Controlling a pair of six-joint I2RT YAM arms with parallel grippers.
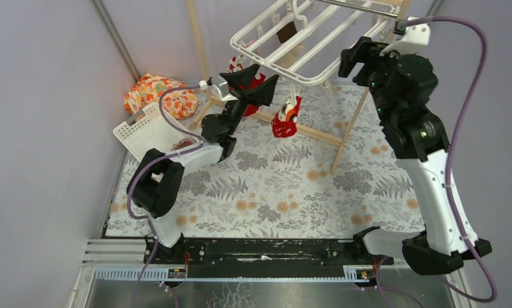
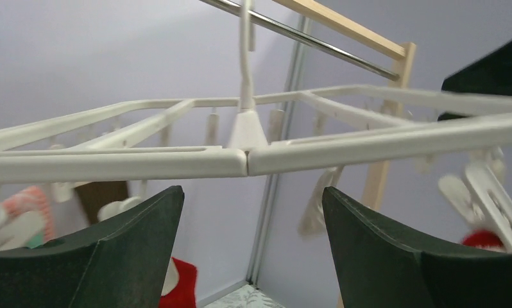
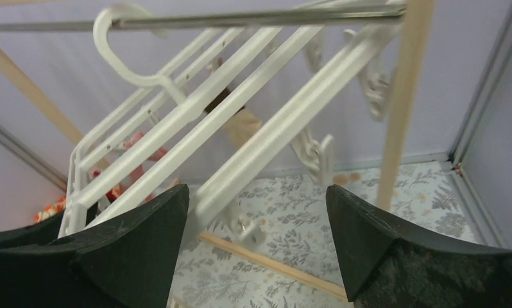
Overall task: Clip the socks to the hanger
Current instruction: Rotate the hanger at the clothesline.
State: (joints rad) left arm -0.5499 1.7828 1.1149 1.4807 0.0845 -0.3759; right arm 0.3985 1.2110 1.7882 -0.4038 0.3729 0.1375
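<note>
The white grid hanger (image 1: 305,45) hangs by its hook from a metal rod at the top. A red sock (image 1: 287,119) dangles from a clip at its near edge. A second red sock (image 1: 256,82) hangs partly hidden behind my left gripper (image 1: 252,80). A maroon sock with a tan toe (image 1: 285,32) hangs further back. My left gripper (image 2: 253,212) is open and empty just below the hanger's front bar (image 2: 176,162). My right gripper (image 3: 256,212) is open and empty beside the hanger's right end (image 3: 266,135), near a free clip (image 3: 317,154).
A white slotted basket (image 1: 147,131) and an orange floral bundle (image 1: 160,93) lie at the left. The wooden rack's post (image 1: 349,128) and floor bar (image 1: 305,131) stand under the hanger. The post also shows close to my right finger (image 3: 401,96). Grey walls enclose the patterned mat.
</note>
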